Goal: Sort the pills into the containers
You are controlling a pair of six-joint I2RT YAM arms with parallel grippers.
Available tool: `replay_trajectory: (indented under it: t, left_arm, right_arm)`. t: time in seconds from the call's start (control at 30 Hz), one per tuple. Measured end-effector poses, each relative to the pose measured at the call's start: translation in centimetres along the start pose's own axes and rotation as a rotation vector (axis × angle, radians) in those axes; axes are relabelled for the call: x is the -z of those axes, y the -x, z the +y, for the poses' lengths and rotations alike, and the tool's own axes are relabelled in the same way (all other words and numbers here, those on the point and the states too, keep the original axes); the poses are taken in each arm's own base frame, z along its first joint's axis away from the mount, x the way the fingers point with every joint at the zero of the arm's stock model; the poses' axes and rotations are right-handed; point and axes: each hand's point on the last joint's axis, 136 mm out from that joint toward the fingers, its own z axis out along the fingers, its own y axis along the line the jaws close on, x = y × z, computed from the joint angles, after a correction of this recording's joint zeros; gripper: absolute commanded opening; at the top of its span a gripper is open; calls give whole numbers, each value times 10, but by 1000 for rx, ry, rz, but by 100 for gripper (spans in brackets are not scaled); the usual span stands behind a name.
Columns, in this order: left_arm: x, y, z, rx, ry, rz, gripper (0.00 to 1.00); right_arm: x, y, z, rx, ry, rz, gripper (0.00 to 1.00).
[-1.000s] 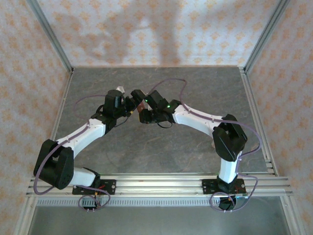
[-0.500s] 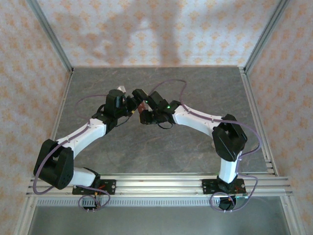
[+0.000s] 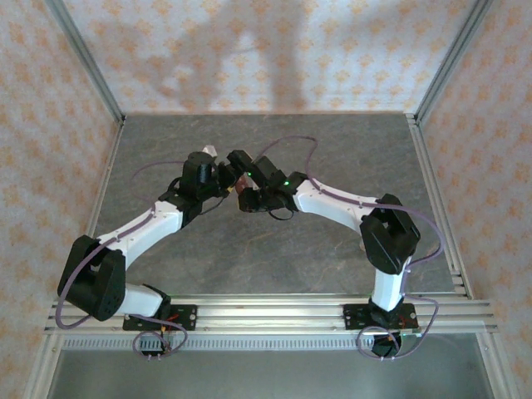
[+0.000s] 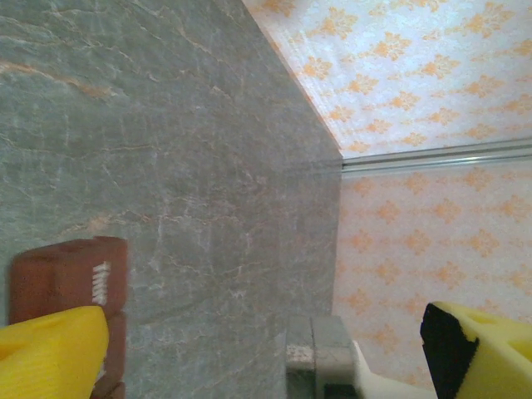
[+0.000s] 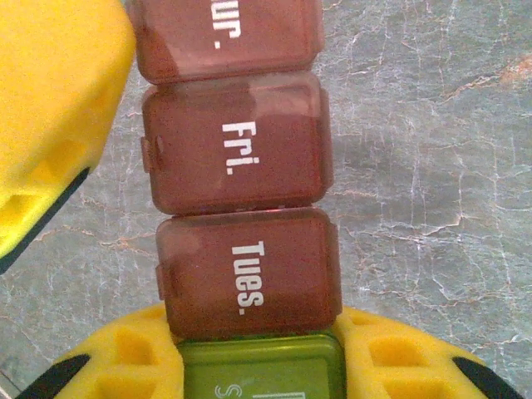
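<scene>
Left hand [image 4: 264,353] has edged closer to the reddish-brown plastic pill strip with one green end [image 5: 237,166]. It is spread wide, one finger beside the strip. Right hand [image 3: 242,198] sits at the strip's green end; it grips the strip. Lids look closed, so sorting likely has not begun.

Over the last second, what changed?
The left gripper crept slightly away from its base, toward the right gripper and the strip. Its fingers are open beside the strip. No grab or release shows. The right arm barely shifted, and its gripper holds the strip's green end.
</scene>
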Motion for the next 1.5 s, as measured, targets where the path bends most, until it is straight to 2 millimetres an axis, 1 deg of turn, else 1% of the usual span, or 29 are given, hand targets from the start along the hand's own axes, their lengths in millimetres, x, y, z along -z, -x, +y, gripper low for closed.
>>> replay_trajectory:
  t: [0.2,0.33,0.43,0.5,0.6,0.67,0.77,0.87,0.93,1.1,1.27,1.5]
  left_arm:
    - [2,0,-12,13,-34,-6,95]
    - [8,5,-17,-4,-38,-29,96]
    - [19,16,-22,-27,-40,-58,96]
    - [27,28,-22,-35,-38,-93,96]
    - [37,43,-17,-41,-27,-135,96]
    - [39,46,-11,-41,-15,-143,96]
    - [38,40,3,-41,16,-125,96]
    - [36,32,17,-35,40,-99,96]
    - [35,27,21,-32,48,-83,96]
    - [31,17,19,-39,41,-51,96]
    - [23,3,22,-44,51,-10,96]
    - [18,-3,27,-30,65,9,96]
  right_arm:
    - [0,-1,1,2,0,1,0]
    - [-1,-1,-1,9,-8,1,0]
    - [-4,-7,-8,31,-27,12,0]
    - [-6,-14,-16,51,-43,32,0]
    - [-9,-21,-29,77,-64,55,0]
    - [-9,-23,-37,86,-75,64,0]
    - [-7,-25,-44,100,-76,69,0]
    - [-3,-24,-38,113,-47,70,0]
    - [-1,-24,-33,115,-23,72,0]
    - [-1,-26,-26,113,15,84,0]
    - [1,-24,-21,94,38,85,0]
    - [3,-17,-14,73,59,63,0]
